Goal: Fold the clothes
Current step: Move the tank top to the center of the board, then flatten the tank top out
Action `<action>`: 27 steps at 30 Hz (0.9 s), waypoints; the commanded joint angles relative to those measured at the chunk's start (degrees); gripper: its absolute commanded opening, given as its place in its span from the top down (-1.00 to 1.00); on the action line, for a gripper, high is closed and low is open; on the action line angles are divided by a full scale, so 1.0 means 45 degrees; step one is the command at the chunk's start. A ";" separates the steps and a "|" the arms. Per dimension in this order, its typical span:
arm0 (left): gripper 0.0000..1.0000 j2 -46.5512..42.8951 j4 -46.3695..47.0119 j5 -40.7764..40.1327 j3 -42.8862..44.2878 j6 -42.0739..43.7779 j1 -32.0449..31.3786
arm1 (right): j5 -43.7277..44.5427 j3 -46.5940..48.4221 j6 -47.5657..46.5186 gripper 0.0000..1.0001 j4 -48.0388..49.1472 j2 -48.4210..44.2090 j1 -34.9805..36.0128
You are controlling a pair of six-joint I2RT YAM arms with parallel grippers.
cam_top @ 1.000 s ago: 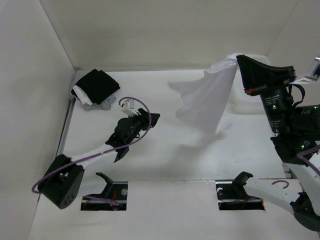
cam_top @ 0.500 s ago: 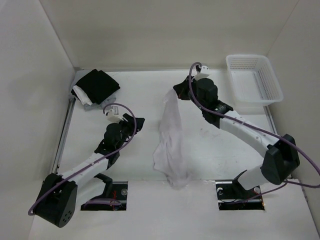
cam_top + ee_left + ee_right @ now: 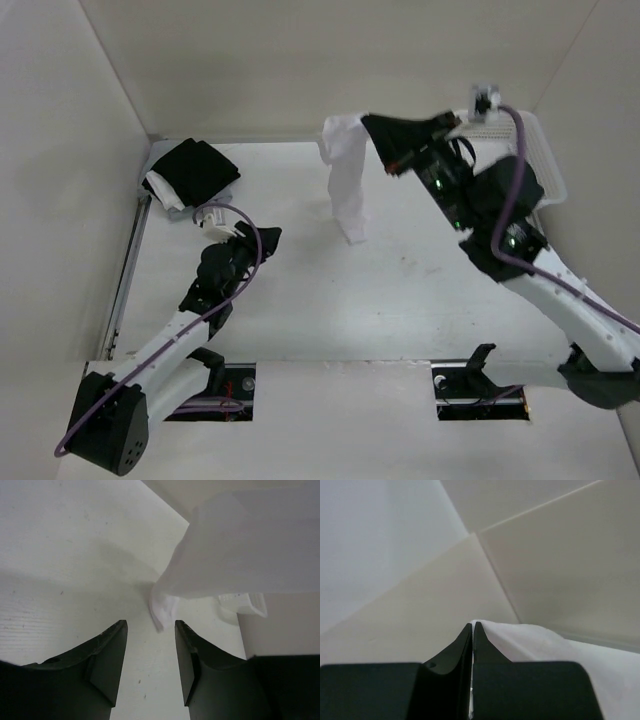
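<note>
Nearest the arm bases, the left gripper (image 3: 266,236) sits low over the table (image 3: 400,300), on the near left of the white garment (image 3: 347,190) and well apart from it. Its jaws are spread with nothing between them. Its wrist view looks straight at the garment's lower tip.

The garment hangs in a narrow bunched column from the right gripper (image 3: 372,128), whose jaws are pressed together on the top edge of the cloth. Whether the bottom tip touches the table I cannot tell.

Far left of the garment lies a black, white and grey clothes pile (image 3: 195,172). To its far right is a white mesh basket (image 3: 548,160).

By my judgement, folding has barely started: the garment is neither spread flat nor creased, so laying it out and every fold remain.

No brand, label or writing is readable.
</note>
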 commanded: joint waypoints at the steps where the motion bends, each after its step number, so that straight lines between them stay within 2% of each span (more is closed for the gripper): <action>1: 0.18 -0.0794 -0.0372 0.0228 0.0566 -0.0135 0.0294 | 0.2525 -0.3804 0.0206 0.98 0.0983 -0.1863 0.1507; 2: 0.18 -0.0970 -0.0567 0.0228 0.0508 -0.0135 0.0372 | 0.3366 -0.5154 0.0674 0.98 0.1472 -0.2431 0.1899; 4: 0.18 -0.1205 -0.0938 0.0189 0.0371 -0.0135 0.0489 | 0.6252 -0.9524 0.2739 0.95 0.2858 -0.3974 0.3070; 7: 0.18 -0.1130 -0.1524 0.0111 0.0137 -0.0038 0.0490 | 0.9576 -1.4470 0.6875 0.82 0.3276 -0.5479 0.4535; 9: 0.21 -0.0603 -0.1915 0.0013 0.0117 0.0157 0.0315 | 1.0072 -1.5904 0.9008 0.72 0.2032 -0.6416 0.4968; 12: 0.25 0.0548 -0.2150 -0.0279 0.0214 0.0509 -0.0309 | 1.0055 -1.6379 1.1709 0.62 -0.1871 -0.7824 0.4406; 14: 0.25 0.1154 -0.2131 -0.0610 0.0272 0.0568 -0.0778 | 0.9568 -1.6048 1.1657 0.48 -0.3518 -0.8178 0.3644; 17: 0.24 0.2053 -0.2034 -0.1352 0.0467 0.0685 -0.1481 | 0.8108 -1.5619 0.9400 0.36 -0.3584 -0.7850 0.2570; 19: 0.21 0.2814 -0.1898 -0.1569 0.0760 0.0802 -0.1872 | 0.6625 -1.5268 0.7563 0.55 -0.2921 -0.6993 0.2003; 22: 0.19 0.4004 -0.1236 -0.1375 0.1209 0.0939 -0.2457 | 0.4106 -1.4605 0.6152 0.85 -0.2352 -0.5179 0.1805; 25: 0.18 0.4885 -0.0473 -0.1276 0.1503 0.0900 -0.2908 | 0.2538 -1.3978 0.5777 0.87 -0.2176 -0.3535 0.2349; 27: 0.18 0.5509 -0.0024 -0.1198 0.1717 0.0803 -0.3026 | 0.2417 -1.3665 0.5582 0.71 -0.2000 -0.2849 0.3519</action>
